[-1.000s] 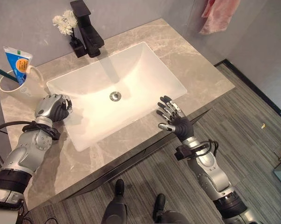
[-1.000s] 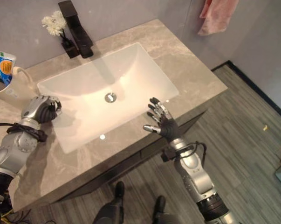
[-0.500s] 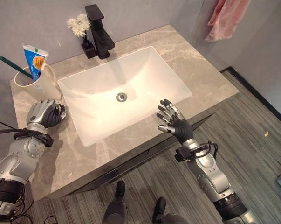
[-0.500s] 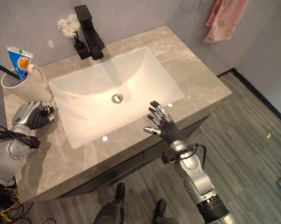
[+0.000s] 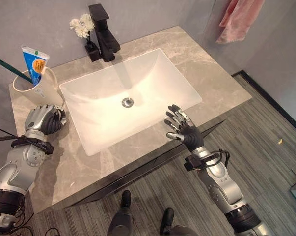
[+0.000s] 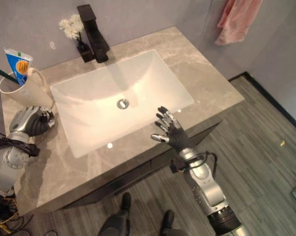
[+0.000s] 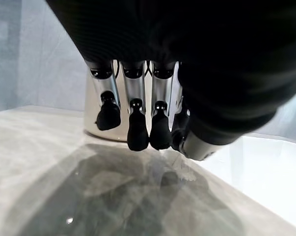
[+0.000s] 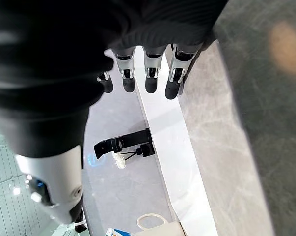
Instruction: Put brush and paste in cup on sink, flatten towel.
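Observation:
A white cup (image 5: 39, 87) with a handle stands on the counter's back left corner, left of the sink (image 5: 152, 73). A blue and white paste tube (image 5: 33, 61) and a green brush (image 5: 10, 70) stand inside it. My left hand (image 5: 42, 119) rests on the counter just in front of the cup, fingers curled into a fist with nothing in it; the cup's wall (image 7: 92, 110) shows behind its fingertips. My right hand (image 5: 182, 129) hovers open over the counter's front edge near the sink's front right corner. A pink towel (image 5: 236, 19) hangs bunched on the wall at the far right.
A black faucet (image 5: 102, 32) and a small black vase of white flowers (image 5: 83, 27) stand behind the sink. The grey marble counter (image 5: 214, 86) ends in a dark front edge, with striped floor beyond it to the right.
The camera has shifted, bringing the cup and counter fully into view. My left fist has drawn left, away from the sink's edge, to sit in front of the cup. The right hand holds still.

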{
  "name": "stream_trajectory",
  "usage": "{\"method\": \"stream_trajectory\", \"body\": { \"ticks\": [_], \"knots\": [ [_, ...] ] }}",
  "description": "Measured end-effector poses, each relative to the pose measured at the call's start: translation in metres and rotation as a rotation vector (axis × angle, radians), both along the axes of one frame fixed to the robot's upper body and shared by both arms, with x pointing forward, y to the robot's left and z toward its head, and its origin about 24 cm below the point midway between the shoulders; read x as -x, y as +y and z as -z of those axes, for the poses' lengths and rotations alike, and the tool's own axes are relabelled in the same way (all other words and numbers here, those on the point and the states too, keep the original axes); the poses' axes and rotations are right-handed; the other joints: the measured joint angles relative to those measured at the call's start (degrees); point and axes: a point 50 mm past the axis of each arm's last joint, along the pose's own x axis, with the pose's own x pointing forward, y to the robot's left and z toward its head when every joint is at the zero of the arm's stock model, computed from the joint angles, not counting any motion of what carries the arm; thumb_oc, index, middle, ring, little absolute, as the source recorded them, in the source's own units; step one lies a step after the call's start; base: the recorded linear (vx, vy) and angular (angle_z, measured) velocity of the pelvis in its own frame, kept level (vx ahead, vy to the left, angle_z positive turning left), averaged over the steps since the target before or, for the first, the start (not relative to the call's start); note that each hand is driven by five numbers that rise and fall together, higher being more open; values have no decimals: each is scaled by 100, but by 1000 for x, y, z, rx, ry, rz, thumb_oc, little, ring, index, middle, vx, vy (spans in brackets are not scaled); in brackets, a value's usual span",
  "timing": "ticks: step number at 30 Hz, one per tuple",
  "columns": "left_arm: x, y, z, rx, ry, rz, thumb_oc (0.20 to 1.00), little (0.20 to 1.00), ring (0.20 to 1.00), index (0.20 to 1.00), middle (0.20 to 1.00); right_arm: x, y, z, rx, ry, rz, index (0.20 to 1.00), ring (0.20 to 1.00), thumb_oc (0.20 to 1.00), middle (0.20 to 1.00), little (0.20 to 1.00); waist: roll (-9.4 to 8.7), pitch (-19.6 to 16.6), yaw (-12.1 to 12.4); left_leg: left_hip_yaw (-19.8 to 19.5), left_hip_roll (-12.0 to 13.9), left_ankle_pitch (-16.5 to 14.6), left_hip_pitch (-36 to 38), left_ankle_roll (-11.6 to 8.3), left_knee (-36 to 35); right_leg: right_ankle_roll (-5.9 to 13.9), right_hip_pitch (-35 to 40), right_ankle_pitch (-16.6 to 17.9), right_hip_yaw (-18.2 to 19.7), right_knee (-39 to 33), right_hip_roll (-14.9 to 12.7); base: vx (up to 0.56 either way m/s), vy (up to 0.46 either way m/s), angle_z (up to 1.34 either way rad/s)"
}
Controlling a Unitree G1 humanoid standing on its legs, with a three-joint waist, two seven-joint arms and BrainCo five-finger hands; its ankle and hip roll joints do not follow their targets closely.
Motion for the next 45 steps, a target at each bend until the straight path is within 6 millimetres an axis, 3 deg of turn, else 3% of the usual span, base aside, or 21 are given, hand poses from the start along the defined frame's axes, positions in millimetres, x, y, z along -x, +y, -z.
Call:
{"method": "stream_trajectory", "body": {
  "ticks": [16,45],
  "knots": [
    [-2,4,-10,22,-55,-16,200,200,200,200,200,1,-1,-8,-13,-36,4,1000,1000,1000,1000,1000,-107,-13,0,105,-22,3,-232,5,12,27,-296,74,123,1,-42,-6,25,-3],
    [-9,24,-61,-75,-194,-90,200,200,200,200,200,1,-7,-19,-36,-99,25,1000,1000,1000,1000,1000,-511,164,-132,150,1,3,-539,6,90,23,-598,158,192,0,-33,0,2,-1]
  ]
}}
